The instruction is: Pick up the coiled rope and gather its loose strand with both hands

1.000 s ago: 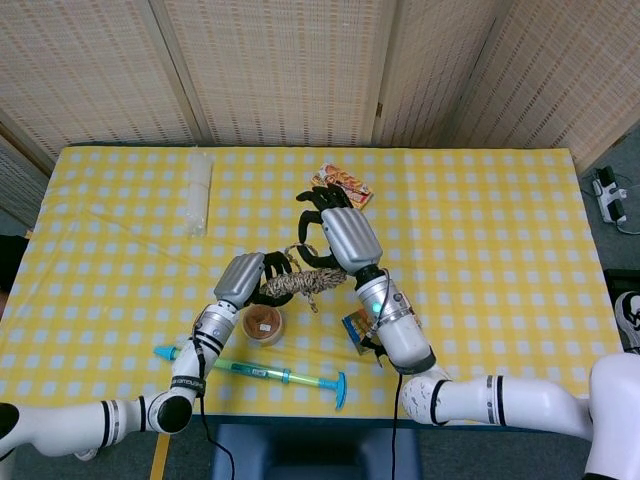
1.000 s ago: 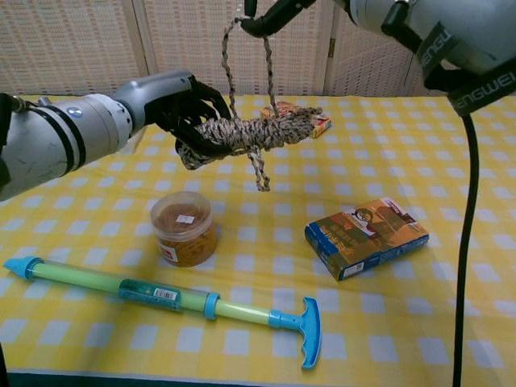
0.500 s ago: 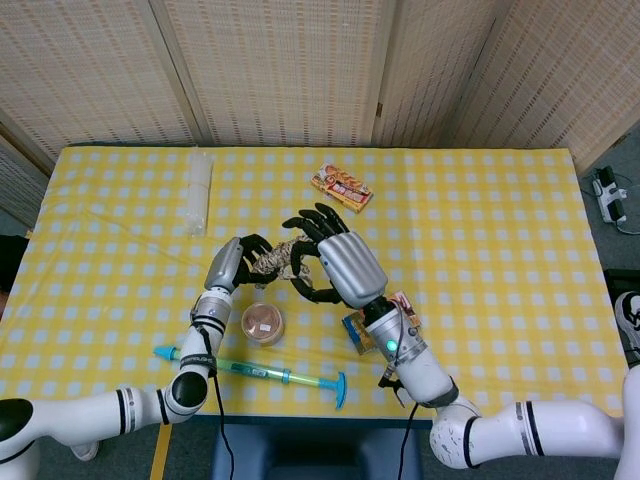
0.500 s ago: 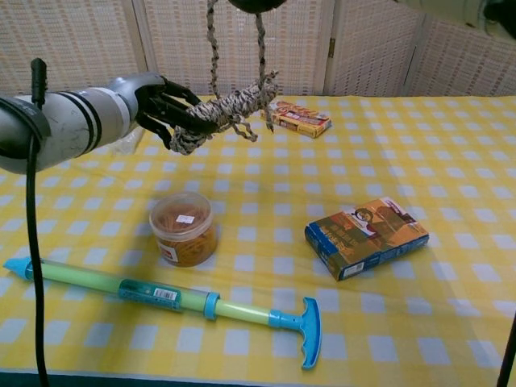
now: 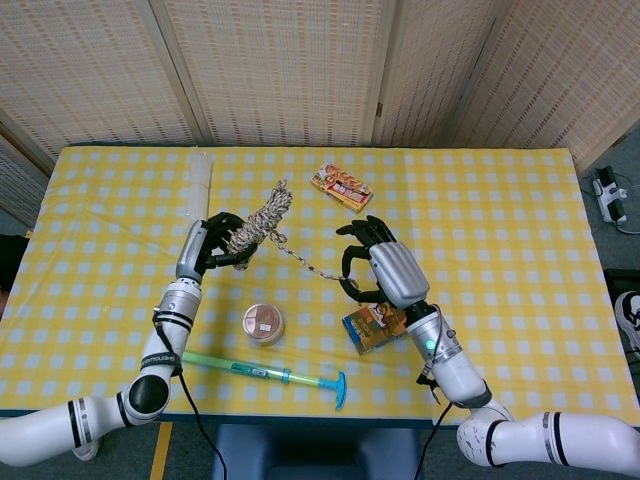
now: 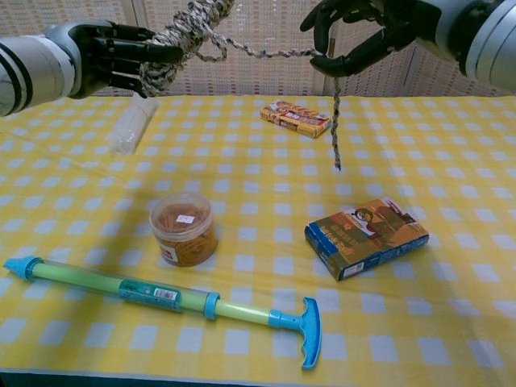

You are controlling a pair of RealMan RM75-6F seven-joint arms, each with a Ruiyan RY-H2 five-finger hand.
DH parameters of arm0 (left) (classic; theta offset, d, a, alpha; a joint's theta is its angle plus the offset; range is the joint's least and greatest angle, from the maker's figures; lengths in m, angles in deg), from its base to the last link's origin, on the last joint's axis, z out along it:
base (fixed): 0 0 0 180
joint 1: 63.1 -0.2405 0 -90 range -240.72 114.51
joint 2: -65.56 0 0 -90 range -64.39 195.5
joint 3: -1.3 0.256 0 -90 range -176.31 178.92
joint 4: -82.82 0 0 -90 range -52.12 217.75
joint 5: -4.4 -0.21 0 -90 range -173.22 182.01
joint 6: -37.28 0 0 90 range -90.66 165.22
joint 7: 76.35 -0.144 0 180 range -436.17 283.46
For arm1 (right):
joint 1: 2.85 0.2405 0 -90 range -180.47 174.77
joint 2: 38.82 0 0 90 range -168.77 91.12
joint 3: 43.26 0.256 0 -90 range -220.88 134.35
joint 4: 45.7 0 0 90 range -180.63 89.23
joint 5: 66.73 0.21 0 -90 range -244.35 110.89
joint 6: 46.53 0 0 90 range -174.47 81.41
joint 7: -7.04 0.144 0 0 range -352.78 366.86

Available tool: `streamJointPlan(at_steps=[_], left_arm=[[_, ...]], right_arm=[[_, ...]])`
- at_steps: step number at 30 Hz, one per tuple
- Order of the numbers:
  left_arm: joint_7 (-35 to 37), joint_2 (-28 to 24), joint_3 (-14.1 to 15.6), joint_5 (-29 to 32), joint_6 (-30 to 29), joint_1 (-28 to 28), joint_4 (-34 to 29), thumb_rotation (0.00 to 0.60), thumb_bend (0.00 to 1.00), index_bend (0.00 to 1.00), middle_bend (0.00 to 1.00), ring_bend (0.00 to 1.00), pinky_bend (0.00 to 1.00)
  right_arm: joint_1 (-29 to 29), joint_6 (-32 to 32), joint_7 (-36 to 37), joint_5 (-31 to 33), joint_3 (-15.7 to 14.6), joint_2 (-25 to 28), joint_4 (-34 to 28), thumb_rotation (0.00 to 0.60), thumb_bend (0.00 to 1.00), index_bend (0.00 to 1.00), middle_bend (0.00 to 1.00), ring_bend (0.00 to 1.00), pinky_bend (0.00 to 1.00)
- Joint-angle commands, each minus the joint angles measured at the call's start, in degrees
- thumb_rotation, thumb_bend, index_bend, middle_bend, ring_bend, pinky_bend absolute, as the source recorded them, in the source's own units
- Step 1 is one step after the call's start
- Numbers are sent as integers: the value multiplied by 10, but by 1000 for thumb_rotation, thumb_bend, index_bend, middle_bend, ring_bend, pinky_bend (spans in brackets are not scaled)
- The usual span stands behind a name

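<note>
The coiled rope is a speckled grey-and-tan bundle held up above the table. My left hand grips its lower end, and the bundle points up and to the right. A loose strand runs taut from the coil across to my right hand. That hand pinches the strand between thumb and fingers, with the other fingers spread. The strand's free end hangs straight down below that hand, above the tablecloth.
On the yellow checked table stand a round tub of rubber bands, a brown-and-orange box with a blue edge, a green-and-blue pump toy, a snack box and a stack of clear cups at the far left.
The hands have drawn apart. My left hand carried the coil left and up; my right hand moved right and lower, and the strand now stretches between them.
</note>
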Motion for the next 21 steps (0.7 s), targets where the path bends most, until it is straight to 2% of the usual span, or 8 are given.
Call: streamJointPlan(at_steps=[1, 10, 21], left_arm=[[39, -22, -2, -32, 17, -22, -30, 600, 619, 698, 650, 620, 681], [139, -63, 13, -137, 75, -56, -79, 600, 618, 698, 650, 619, 681], [230, -88, 45, -269, 127, -58, -67, 600, 622, 698, 650, 615, 682]], right_arm=[[1, -18, 19, 21, 4, -15, 32, 600, 435, 650, 222, 118, 0], [27, -64, 48, 79, 37, -54, 101, 600, 444, 653, 220, 126, 0], [74, -96, 24, 148, 70, -84, 136, 600, 447, 660, 234, 140, 0]])
